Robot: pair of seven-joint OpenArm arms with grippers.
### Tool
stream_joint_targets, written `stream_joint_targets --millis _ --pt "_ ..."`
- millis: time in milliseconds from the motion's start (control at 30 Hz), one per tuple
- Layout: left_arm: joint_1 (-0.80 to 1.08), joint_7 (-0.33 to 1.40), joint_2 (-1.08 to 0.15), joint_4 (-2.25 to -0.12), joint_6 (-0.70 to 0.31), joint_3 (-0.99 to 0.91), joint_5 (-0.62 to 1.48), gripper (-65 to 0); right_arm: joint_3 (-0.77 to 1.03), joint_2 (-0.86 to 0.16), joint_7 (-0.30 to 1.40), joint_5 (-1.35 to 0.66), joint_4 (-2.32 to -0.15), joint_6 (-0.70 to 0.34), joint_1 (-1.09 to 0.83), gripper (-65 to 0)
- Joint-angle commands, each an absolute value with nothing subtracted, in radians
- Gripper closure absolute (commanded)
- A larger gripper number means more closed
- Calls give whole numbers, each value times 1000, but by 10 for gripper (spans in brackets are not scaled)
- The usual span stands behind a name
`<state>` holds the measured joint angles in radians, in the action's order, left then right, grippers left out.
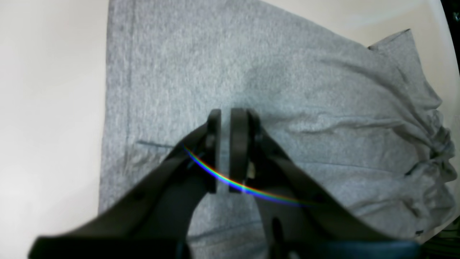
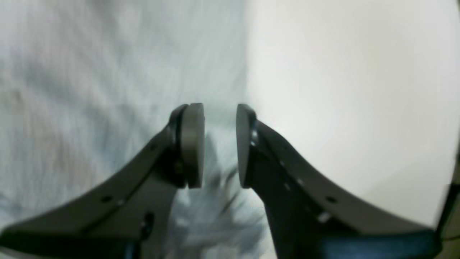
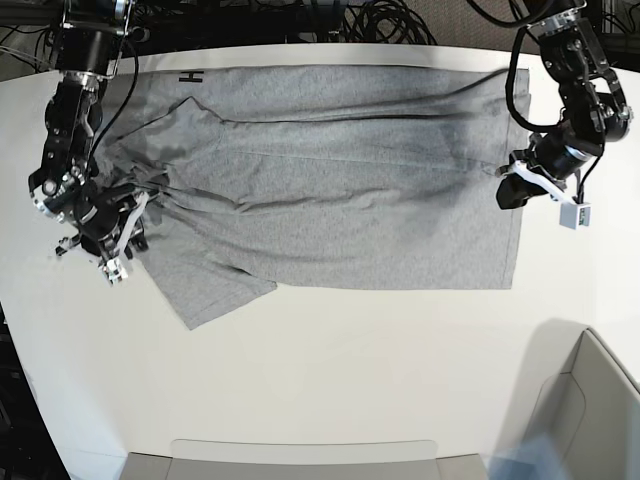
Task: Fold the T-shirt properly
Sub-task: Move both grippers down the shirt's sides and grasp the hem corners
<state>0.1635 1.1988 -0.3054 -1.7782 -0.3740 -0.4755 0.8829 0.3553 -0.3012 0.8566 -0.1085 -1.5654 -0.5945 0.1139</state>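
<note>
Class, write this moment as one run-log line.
T-shirt: spread on table, partly folded | left gripper: nearly shut, over hem end | right gripper: open, at sleeve end

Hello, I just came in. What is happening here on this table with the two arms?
A two-armed robot is working on a heather-grey cotton T-shirt that lies spread across a white table. It is partly folded lengthwise, with one sleeve sticking out toward the front. The left gripper hovers over the hem end, its jaws nearly together with no cloth between them. The right gripper is at the bunched sleeve end, jaws apart at the cloth's edge, not gripping. The fold is not finished.
</note>
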Motion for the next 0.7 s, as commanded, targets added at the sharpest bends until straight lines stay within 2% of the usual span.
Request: stream_joint_targets --millis 0,167,367,567,667 --pt "151 1181 -320 -1793 -380 -478 900 -61 361 -318 842 -107 -1552 -598 173 -154" --pt "151 1181 -321 -1793 -380 -478 898 -61 352 -323 809 -105 -1191 -596 435 -154" --pt "151 1181 -321 -1793 -380 -478 901 -61 351 -325 556 -19 -665 -595 656 -154" --pt "151 1178 -321 -1793 -380 -478 901 -61 351 -320 410 -4 -452 -590 694 -154" --pt "151 1175 -320 -1793 -380 -479 901 -61 351 -317 357 -4 -383 -530 688 -154"
